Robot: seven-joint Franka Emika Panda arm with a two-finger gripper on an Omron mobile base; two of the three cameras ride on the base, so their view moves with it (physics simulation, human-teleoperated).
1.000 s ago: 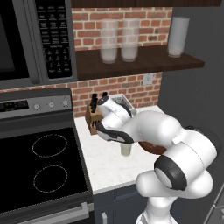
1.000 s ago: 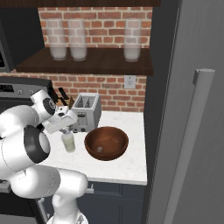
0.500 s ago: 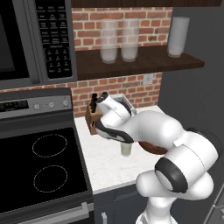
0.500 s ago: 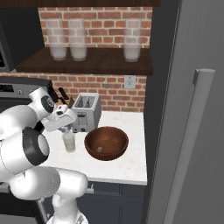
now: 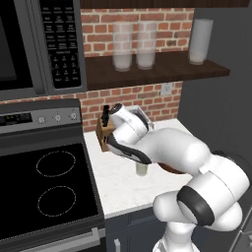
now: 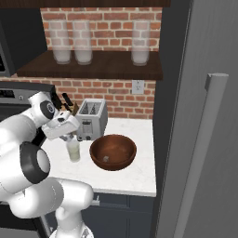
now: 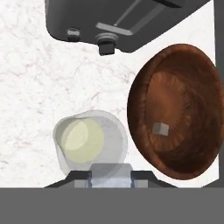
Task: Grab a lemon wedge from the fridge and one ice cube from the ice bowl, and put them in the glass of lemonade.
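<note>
With the gripper (image 7: 111,174) pinching an ice cube (image 7: 110,173), the cube should be centred over the glass of lemonade (image 7: 89,142) before release.

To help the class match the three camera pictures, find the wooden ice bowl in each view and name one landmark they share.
Left base view: the ice bowl shows as a brown sliver right of centre, mostly behind the arm.
Right base view: centre, on the white counter, right of the glass of lemonade.
Hand view: right half, one ice cube inside.
Shared landmark: the glass of lemonade beside the bowl.
</note>
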